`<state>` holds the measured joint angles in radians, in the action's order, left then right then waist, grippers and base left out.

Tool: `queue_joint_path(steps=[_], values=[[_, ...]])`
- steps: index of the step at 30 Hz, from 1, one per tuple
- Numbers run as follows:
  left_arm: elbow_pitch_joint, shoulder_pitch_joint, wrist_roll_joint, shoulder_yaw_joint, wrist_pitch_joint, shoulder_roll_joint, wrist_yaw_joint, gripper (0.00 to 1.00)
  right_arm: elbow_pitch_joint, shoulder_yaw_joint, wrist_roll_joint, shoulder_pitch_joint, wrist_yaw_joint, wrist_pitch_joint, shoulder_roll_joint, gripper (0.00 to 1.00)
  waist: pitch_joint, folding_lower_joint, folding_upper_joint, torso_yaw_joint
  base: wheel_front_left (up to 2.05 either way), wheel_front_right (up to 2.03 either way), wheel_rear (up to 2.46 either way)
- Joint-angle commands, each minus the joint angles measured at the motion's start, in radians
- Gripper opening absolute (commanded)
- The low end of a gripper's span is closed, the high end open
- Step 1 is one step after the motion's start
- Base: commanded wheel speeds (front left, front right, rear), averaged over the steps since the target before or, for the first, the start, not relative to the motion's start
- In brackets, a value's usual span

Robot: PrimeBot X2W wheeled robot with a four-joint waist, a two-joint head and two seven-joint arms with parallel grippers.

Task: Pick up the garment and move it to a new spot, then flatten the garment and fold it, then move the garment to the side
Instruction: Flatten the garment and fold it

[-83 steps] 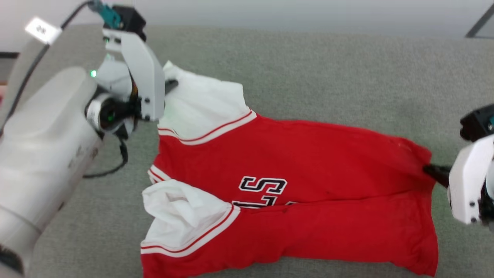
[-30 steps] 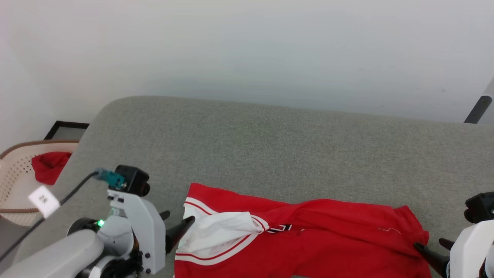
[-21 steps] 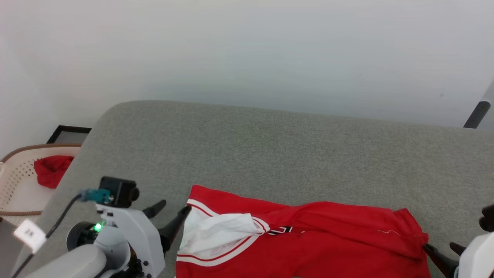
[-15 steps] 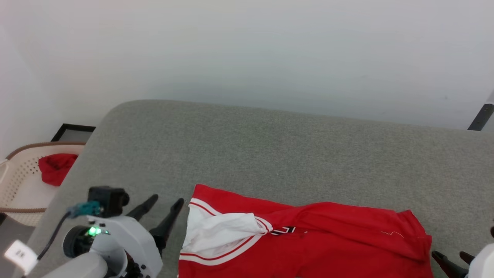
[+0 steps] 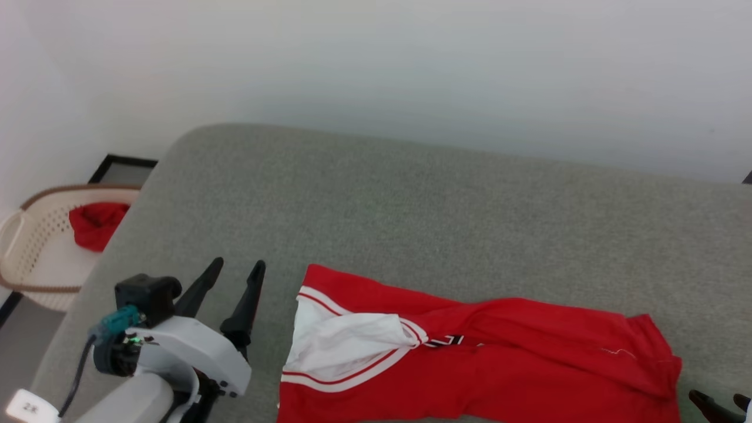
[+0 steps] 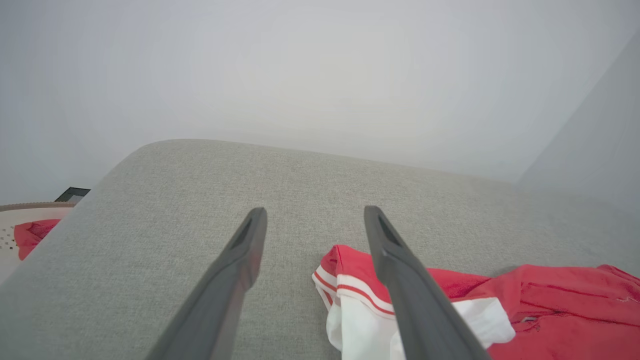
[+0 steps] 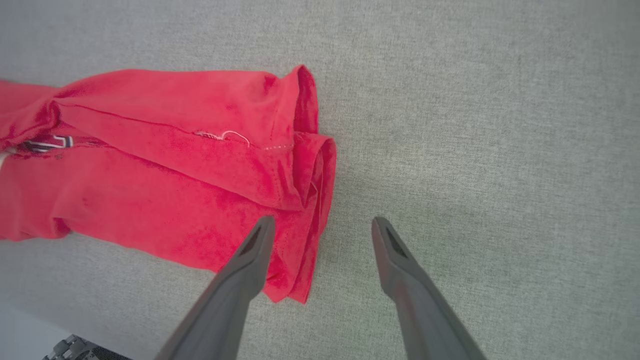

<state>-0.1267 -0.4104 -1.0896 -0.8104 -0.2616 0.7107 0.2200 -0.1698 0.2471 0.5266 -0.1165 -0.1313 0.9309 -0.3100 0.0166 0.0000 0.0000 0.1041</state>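
Shirt [image 5: 487,364] lies on the grey cushion [image 5: 411,200], folded lengthwise into a long band. In the head view it sits at 6 o'clock and runs from 7 toward 4 o'clock, with the white sleeve and its striped trim at the robot's left end and the red hem at the right end. A scrap of dark lettering shows along the fold line. Left gripper [image 5: 238,262] stands at 8 o'clock in that view, just beside the sleeve end and clear of it. Its fingers are spread wide with nothing between them. Right gripper [image 7: 322,220] is likewise spread wide and empty. In its wrist view the hem end runs down near the middle from 12 to 6 o'clock, and one finger crosses the hem corner in the picture, but contact cannot be judged. Off the cushion's left edge, at 9 o'clock in the head view, a pale basket [image 5: 23,218] stands on the floor, holding a small red cloth [image 5: 97,224].
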Motion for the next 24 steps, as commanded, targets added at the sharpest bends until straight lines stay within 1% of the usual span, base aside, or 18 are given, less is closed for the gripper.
queue_joint_path(steps=[1,8,13,19,24], values=[[-0.003,0.03,0.041,0.037,-0.003,-0.027,-0.01,1.0,-0.006,0.008,0.003,0.006,0.001,0.013,-0.005,1.0,0.044,0.0,0.0,0.021,0.0,0.0,0.0],[-0.015,0.101,0.221,0.24,-0.002,-0.16,-0.064,1.0,-0.011,0.013,0.022,0.044,0.001,0.08,-0.025,1.0,0.148,0.0,0.0,0.047,0.0,0.0,0.0],[-0.025,0.138,0.342,0.373,-0.002,-0.261,-0.118,1.0,-0.001,-0.007,0.04,0.075,0.001,0.099,-0.036,1.0,0.207,0.0,0.0,0.064,0.0,0.0,0.0],[-0.053,0.168,0.445,0.501,-0.002,-0.367,-0.19,1.0,0.03,-0.037,0.054,0.105,0.001,0.113,-0.04,1.0,0.251,0.0,0.0,0.079,0.0,0.0,0.0],[-0.072,0.181,0.516,0.59,-0.003,-0.439,-0.245,1.0,0.069,-0.08,0.079,0.122,0.0,0.128,-0.024,1.0,0.275,0.0,0.0,0.089,0.0,0.0,0.0]])
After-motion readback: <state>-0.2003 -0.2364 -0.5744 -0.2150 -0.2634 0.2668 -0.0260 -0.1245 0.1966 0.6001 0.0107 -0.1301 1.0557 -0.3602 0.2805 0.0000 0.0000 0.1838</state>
